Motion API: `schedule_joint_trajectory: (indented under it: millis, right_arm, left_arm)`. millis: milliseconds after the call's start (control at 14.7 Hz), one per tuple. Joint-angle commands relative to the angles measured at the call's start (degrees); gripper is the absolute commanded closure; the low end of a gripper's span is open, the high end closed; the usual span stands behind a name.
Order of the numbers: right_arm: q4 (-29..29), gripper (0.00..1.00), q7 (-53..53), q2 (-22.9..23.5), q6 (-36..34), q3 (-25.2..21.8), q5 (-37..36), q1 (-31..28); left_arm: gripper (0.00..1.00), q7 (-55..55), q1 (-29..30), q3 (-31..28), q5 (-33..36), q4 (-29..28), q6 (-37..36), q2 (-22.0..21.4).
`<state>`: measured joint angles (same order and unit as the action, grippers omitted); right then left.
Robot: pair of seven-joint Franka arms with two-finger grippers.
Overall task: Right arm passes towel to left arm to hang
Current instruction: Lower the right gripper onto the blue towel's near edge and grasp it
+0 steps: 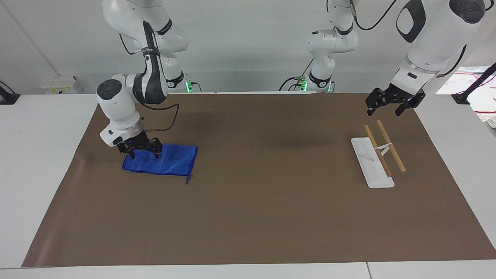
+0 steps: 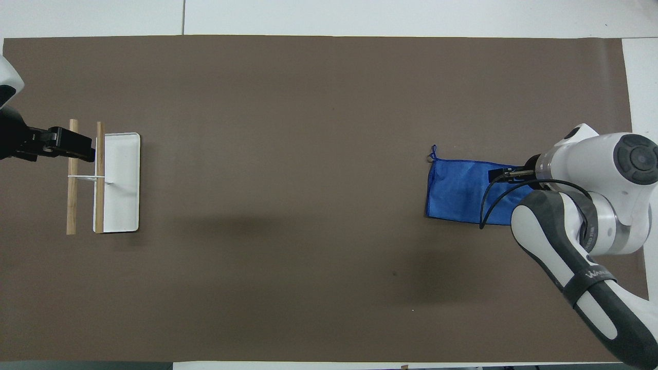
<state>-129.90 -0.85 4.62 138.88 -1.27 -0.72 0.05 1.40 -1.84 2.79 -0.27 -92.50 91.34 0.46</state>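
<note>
Item: towel [image 1: 166,162], royal blue, rectangular, flat on brown mat [image 1: 248,217] toward the right arm's end of the desk [image 1: 35,155]. Short thread loop [image 1: 188,179] at the corner farthest from the robots, on the side toward the left arm's end. Surface lightly creased.

Item: right arm [image 1: 124,104], white, jointed, black cable looped beside the wrist. Right tool [image 1: 142,152] black, small blue light lit, fingers apart, low over the towel, near its edge farthest from the robots, at the end toward the right arm's side. Fingertips at or just above the cloth; contact not determinable. Nothing clamped. In overhead view, tool [image 2: 506,172] mostly covered by wrist and cable.

Item: left arm [image 1: 430,35], white, large black rounded patch on upper link, waiting. Left tool [image 1: 390,104] black, fingers apart, empty, raised high above the rack.

Item: rack [image 1: 372,162], white flat base with two wooden rods [image 1: 390,145] on a white bracket, toward the left arm's end of the desk, well apart from the towel.

Writing: white lettering on the right arm's dark band [image 2: 591,275], only partly legible, begins "Wa". Printed sheets [image 1: 480,89] at the desk corner by the left arm, red and black marks, not readable.
</note>
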Motion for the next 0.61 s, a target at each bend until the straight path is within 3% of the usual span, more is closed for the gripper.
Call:
schedule_joint_trajectory:
  millis: [0, 545]
  right_arm:
    - [-2.5, 0.0, -0.4, 0.2, 2.6, 0.4, 1.0, -0.8]
    - [-4.3, 0.0, 3.5, 2.7, 7.5, 0.4, 1.0, -1.2]
  left_arm:
    - [0.0, 0.4, 0.2, -0.1, 1.1, -1.5, 0.1, -1.6]
    - [0.0, 0.4, 0.2, -0.1, 1.1, -1.6, 0.2, -1.6]
